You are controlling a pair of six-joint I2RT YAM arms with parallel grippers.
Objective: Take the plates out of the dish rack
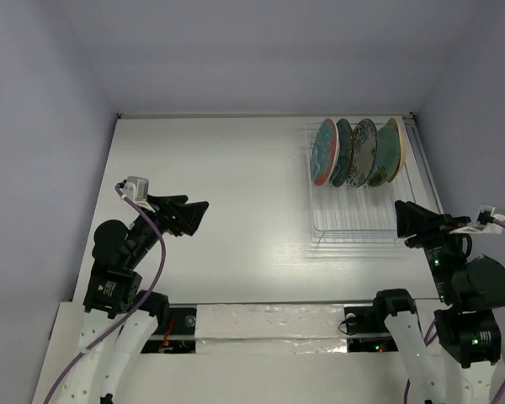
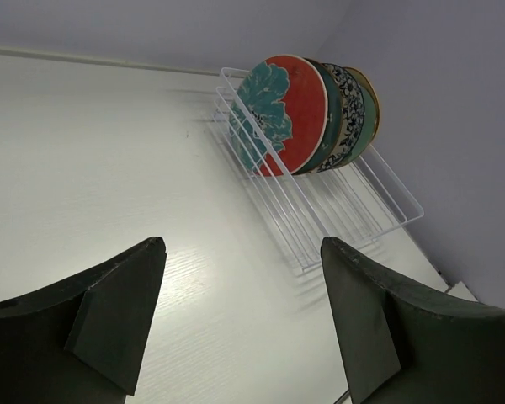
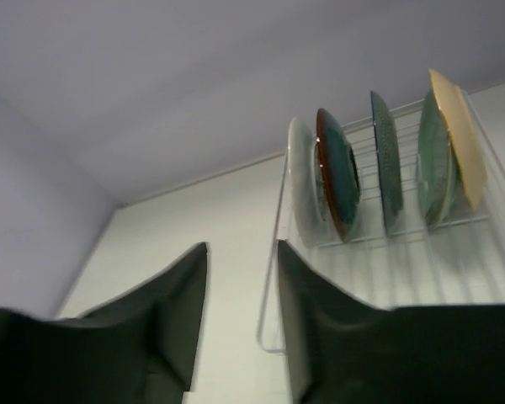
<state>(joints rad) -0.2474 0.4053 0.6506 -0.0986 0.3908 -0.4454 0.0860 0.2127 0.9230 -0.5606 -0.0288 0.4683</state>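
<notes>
The white wire dish rack (image 1: 353,220) lies at the right of the table. Several plates stand upright at its far end: red-and-teal floral (image 1: 325,151), dark teal (image 1: 343,153), white with dark flowers (image 1: 364,151), pale green (image 1: 385,154), tan (image 1: 397,145). My left gripper (image 1: 198,217) is open and empty over the table's middle left, far from the rack; its wrist view (image 2: 242,246) shows the red-and-teal plate (image 2: 286,114) and rack (image 2: 353,210) ahead. My right gripper (image 1: 400,220) is open and empty at the rack's near right corner, its jaws (image 3: 241,248) apart below the plates (image 3: 337,172).
A white table (image 1: 219,185) is enclosed by pale lilac walls at the back and both sides. The near half of the rack (image 3: 404,269) holds only bare tines. A taped strip (image 1: 269,324) runs along the near edge between the arm bases.
</notes>
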